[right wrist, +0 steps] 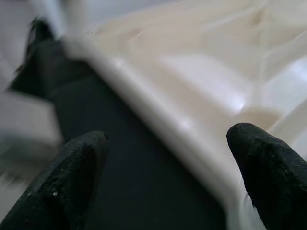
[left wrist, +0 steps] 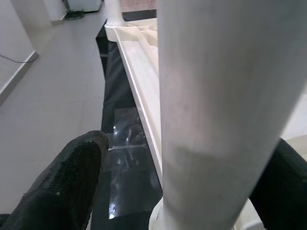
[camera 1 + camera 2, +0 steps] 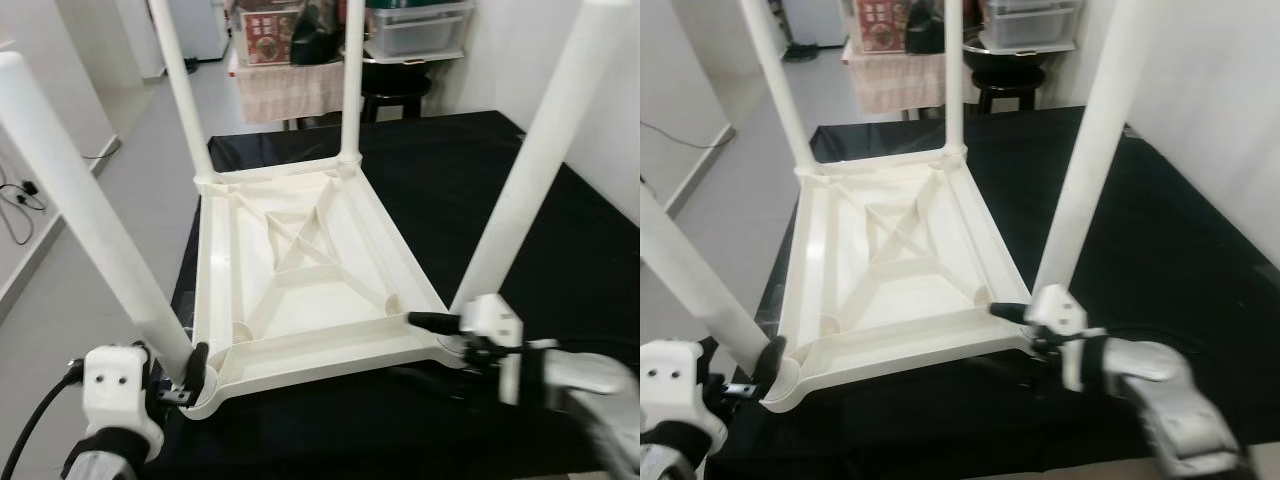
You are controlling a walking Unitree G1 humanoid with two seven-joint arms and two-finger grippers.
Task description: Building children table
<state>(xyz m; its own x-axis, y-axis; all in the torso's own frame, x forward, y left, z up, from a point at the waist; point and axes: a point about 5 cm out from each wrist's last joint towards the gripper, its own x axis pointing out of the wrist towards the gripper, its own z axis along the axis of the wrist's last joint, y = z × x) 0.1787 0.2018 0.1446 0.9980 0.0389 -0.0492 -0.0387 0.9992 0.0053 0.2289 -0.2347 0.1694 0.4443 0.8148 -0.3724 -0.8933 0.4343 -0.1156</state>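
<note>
White plastic children's table (image 3: 300, 290), upside down on a black cloth (image 3: 500, 200), ribbed underside facing up, four white legs standing in its corner sockets. Two far legs (image 3: 183, 90) upright at the corners farthest from the robot; near-left leg (image 3: 90, 220) and near-right leg (image 3: 530, 150) rising steeply past the camera.

Left gripper (image 3: 190, 378) at the table's near-left corner, black fingers (image 2: 62, 187) spread wide to either side of the near-left leg's base; whether the pads press the leg cannot be told. Seen from the left wrist: that leg close and large between the two fingertips, the table's long side rail running away beyond it.

Right gripper (image 3: 432, 322) at the table's near-right corner, beside the foot of the near-right leg, fingers pointing inward over the rim. Seen from the right wrist, blurred: fingertips (image 1: 72, 177) wide apart, straddling the table's edge rail, one over the black cloth, one over the inner tray; contact unclear.

Beyond the table's far end: a dark stool (image 3: 395, 90) and a cloth-covered stand, with storage boxes (image 3: 415, 30) on top of them.
</note>
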